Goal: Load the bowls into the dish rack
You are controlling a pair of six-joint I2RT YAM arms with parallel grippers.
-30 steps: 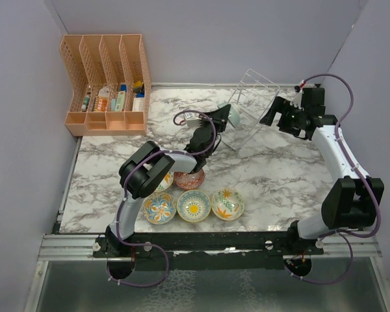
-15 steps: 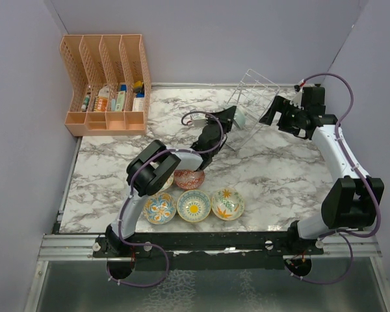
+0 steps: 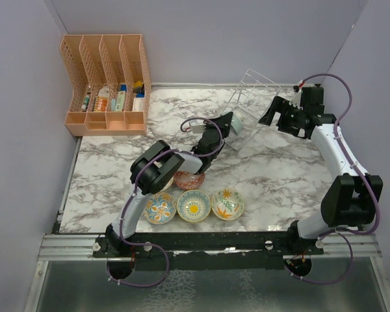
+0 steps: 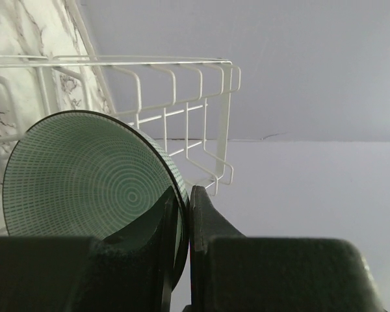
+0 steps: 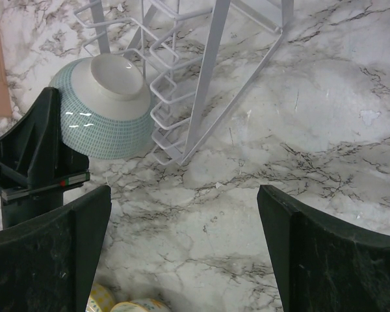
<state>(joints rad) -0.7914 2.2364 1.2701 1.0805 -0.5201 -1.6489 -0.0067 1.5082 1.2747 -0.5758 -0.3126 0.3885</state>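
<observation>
The bowls sit in two places: a pale teal ceramic bowl (image 3: 236, 123) with a fine grid pattern outside is clamped by its rim in the left tool (image 3: 229, 123), tipped on edge right against the near lower wires of the white thin-wire dish rack (image 3: 253, 97). Whether it sits between any prongs cannot be told. The left wrist view shows both fingers pressed on the rim, one inside and one outside the bowl. On the white-and-grey marble desk (image 3: 279, 175) three more lie in a row near the arm bases: a blue-orange patterned bowl (image 3: 160, 208), a yellow one (image 3: 194, 205) and a floral cream one (image 3: 227, 203). A red-patterned bowl (image 3: 189, 179) behind them is half covered by the left arm. The right tool (image 3: 276, 112) hangs above the desk just beside the rack, its fingers spread wide on nothing. The orange plastic slotted organizer (image 3: 107, 78) at the far left corner holds small bottles in its low front bins, too small to identify.
</observation>
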